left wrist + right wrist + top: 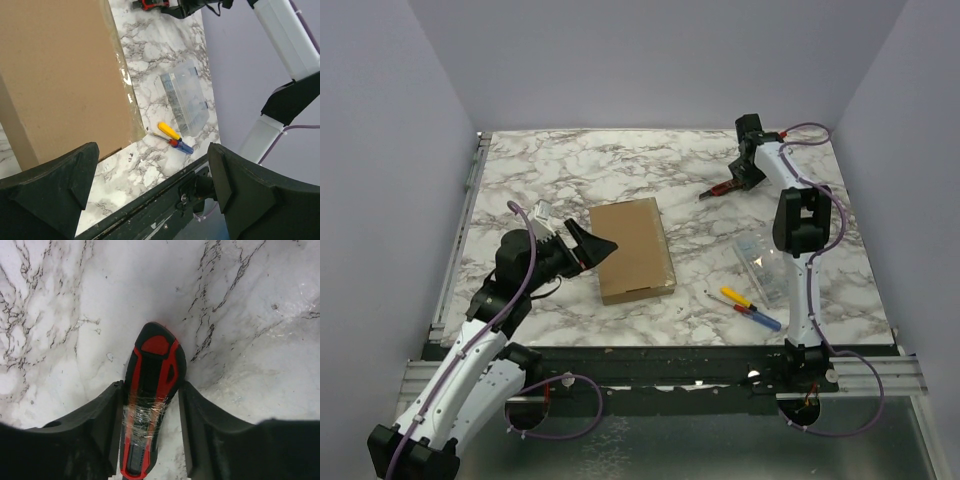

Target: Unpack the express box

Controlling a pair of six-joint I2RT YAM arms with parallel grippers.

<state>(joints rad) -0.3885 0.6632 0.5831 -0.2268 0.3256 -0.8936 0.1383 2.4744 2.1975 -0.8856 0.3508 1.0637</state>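
One express box [633, 250], flat on the marble worktop [570, 170], left of centre, lid shut. Long axis near-to-far, near end skewed a little to the right; short front wall facing the arm bases. Clear tape visible along the right long edge in the left wrist view [60, 75]. Hinge side not discernible.

Count on worktop: one box, one clear plastic case [763, 263], two small hand tools, one utility knife.

Left gripper [595, 247] at the box's left long edge, about mid-length, pointing right across the lid. Spread wide, nothing held [152, 165]; box ahead of the left finger [55, 175], the gap looking past its near right corner. Contact with the cardboard not resolvable.

Right gripper [738, 180] at the far right of the worktop, well apart from the box and beyond its far right corner. Closing [152, 390] on a red-and-black utility knife [720, 188], the handle [152, 365] between both fingers, nose down close to the marble.

Plastic case [185, 97] right of the box, near the right arm. Yellow-handled tool [735, 296] and blue-and-red-handled tool [760, 318] side by side just nearer than the case, also in the left wrist view [169, 131] [181, 146]
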